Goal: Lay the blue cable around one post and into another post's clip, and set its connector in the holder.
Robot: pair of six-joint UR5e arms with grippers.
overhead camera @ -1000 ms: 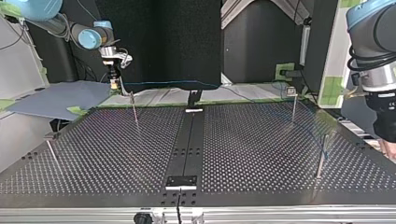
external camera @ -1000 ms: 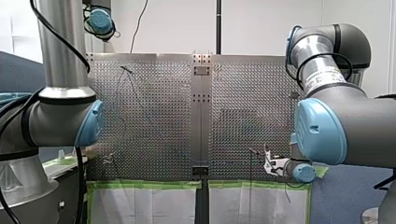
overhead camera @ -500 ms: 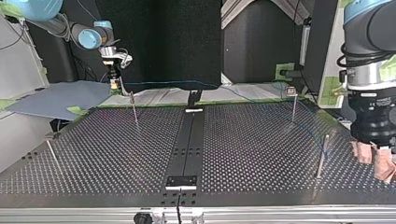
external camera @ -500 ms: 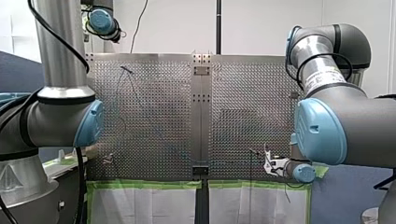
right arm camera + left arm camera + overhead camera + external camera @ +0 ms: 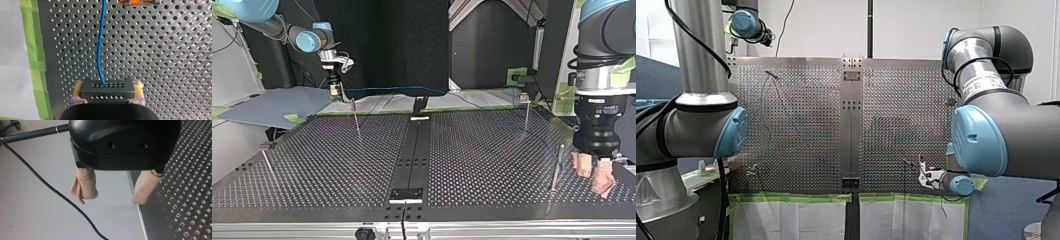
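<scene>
In the right wrist view my right gripper (image 5: 107,97) is shut on the black connector (image 5: 106,89), yellow pads on both its sides. The blue cable (image 5: 100,45) leaves the connector and runs ahead over the perforated plate. In the top view that gripper (image 5: 333,90) hangs at the back left, and the cable (image 5: 402,90) stretches to the right toward a clip-topped post (image 5: 526,112) and a nearer post (image 5: 557,167). My left gripper (image 5: 593,177) stands open beside the nearer post, beige fingers (image 5: 83,187) spread with nothing between them.
Two more thin posts (image 5: 356,117) (image 5: 268,165) stand at the top view's left. A black holder plate (image 5: 406,195) sits on the centre strip near the front edge. Green tape (image 5: 35,57) lines the table edge. An orange part (image 5: 136,2) lies ahead of the connector.
My left gripper has come in from the top view's right edge and moved left toward the nearer post. My right gripper and the connector have stayed where they were.
</scene>
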